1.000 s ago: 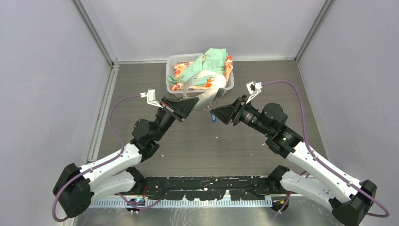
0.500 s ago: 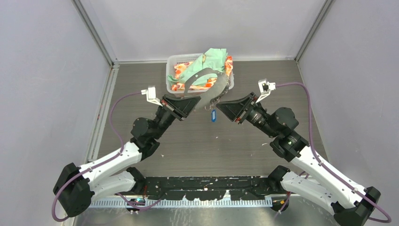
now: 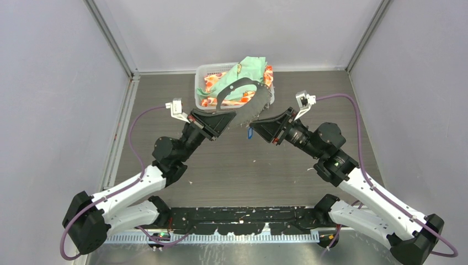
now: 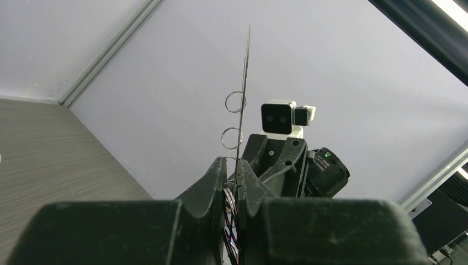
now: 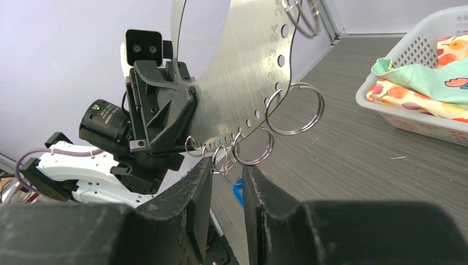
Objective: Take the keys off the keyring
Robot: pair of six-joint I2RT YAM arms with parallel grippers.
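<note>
My left gripper (image 3: 225, 122) is shut on the lower rim of the keyring (image 3: 251, 105), a flat grey plate with a big hole, and holds it upright above the table. In the left wrist view the plate (image 4: 243, 94) stands edge-on between my fingers, with silver loops on it. In the right wrist view the plate (image 5: 243, 83) shows its small holes and several loops. The keys hang under it: small silver rings with a blue tag (image 5: 237, 192), also in the top view (image 3: 251, 133). My right gripper (image 5: 227, 171) is open, its fingertips either side of the small rings, the tag just beyond.
A white basket (image 3: 202, 83) of coloured cloths stands at the back, just behind the plate; it also shows in the right wrist view (image 5: 386, 105). Grey walls close in the wooden table on three sides.
My right gripper pulled back to the right, then came in again to the hanging rings. The plate has tilted further up in my left gripper. The blue tag has swung slightly.
</note>
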